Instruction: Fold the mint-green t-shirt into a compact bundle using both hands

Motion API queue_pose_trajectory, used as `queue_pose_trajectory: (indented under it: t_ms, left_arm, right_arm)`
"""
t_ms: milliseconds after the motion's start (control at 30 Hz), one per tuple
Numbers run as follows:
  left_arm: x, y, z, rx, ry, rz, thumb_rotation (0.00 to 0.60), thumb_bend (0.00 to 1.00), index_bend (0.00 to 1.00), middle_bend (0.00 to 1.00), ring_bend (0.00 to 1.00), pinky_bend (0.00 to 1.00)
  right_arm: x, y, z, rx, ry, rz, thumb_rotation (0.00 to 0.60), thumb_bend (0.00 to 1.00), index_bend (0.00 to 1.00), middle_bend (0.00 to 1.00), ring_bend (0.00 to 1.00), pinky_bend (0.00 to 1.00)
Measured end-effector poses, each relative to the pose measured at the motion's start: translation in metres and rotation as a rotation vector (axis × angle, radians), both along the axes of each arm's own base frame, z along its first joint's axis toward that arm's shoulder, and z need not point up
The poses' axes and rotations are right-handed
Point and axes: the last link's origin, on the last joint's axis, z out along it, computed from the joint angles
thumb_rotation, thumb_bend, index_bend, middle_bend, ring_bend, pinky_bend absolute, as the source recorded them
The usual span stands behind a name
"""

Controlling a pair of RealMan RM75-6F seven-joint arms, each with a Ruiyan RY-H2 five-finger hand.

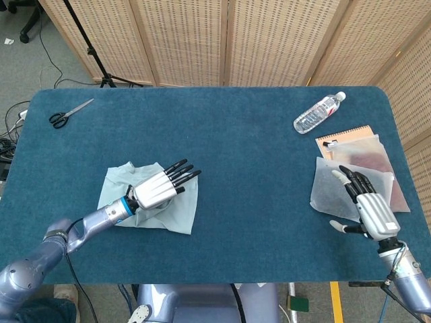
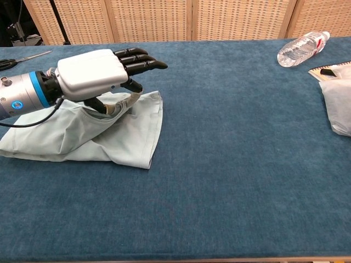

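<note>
T-shirt: the mint-green t-shirt (image 1: 149, 200) lay on the left half of the blue table (image 1: 242, 148), already doubled into a rough rectangle; its right hem was square and flat, while its left side sat in loose, bunched folds.

Left hand: the left hand (image 1: 159, 189) hovered low over the shirt's right portion, palm down; the dark fingers (image 2: 140, 59) were stretched out nearly straight and close together, pointing past the hem; in the chest view the thumb appeared to pinch a fold of collar fabric beneath the palm and lay it toward the right edge.

Right hand: the right hand (image 1: 368, 206) sat at the far right of the table, well apart from the shirt; its fingers were spread and empty, hovering well above a translucent bag (image 1: 350, 183); it played no part in the fold.

Done: judging by the layers, at least one fold was in place, and another flap was being carried across.

Left to do: the flap needed releasing and pressing flat; the bunched left side needed tidying; one or more further folds seemed necessary for a compact bundle, probably with the right hand joining in.
</note>
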Motion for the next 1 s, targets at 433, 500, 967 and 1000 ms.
queue_pose_trajectory:
  t_ms: [433, 500, 967, 1000]
  left_arm:
    - [0.002, 0.003, -0.016, 0.042, 0.032, 0.037, 0.600, 0.52, 0.00, 0.00, 0.00, 0.00]
    - [0.003, 0.004, -0.017, 0.050, 0.025, 0.047, 0.600, 0.51, 0.00, 0.00, 0.00, 0.00]
    - [0.018, 0.004, -0.004, 0.051, -0.126, 0.080, 0.600, 0.22, 0.00, 0.00, 0.00, 0.00]
    - [0.018, 0.004, -0.002, 0.053, -0.134, 0.084, 0.600, 0.22, 0.00, 0.00, 0.00, 0.00]
  right_arm:
    - [0.000, 0.002, 0.000, 0.004, -0.001, 0.003, 0.600, 0.00, 0.00, 0.00, 0.00, 0.00]
    - [0.001, 0.002, 0.000, 0.004, -0.001, 0.003, 0.600, 0.00, 0.00, 0.00, 0.00, 0.00]
    - [0.001, 0.003, -0.001, 0.007, 0.003, 0.007, 0.600, 0.00, 0.00, 0.00, 0.00, 0.00]
    - [0.001, 0.003, -0.001, 0.008, 0.004, 0.008, 0.600, 0.00, 0.00, 0.00, 0.00, 0.00]
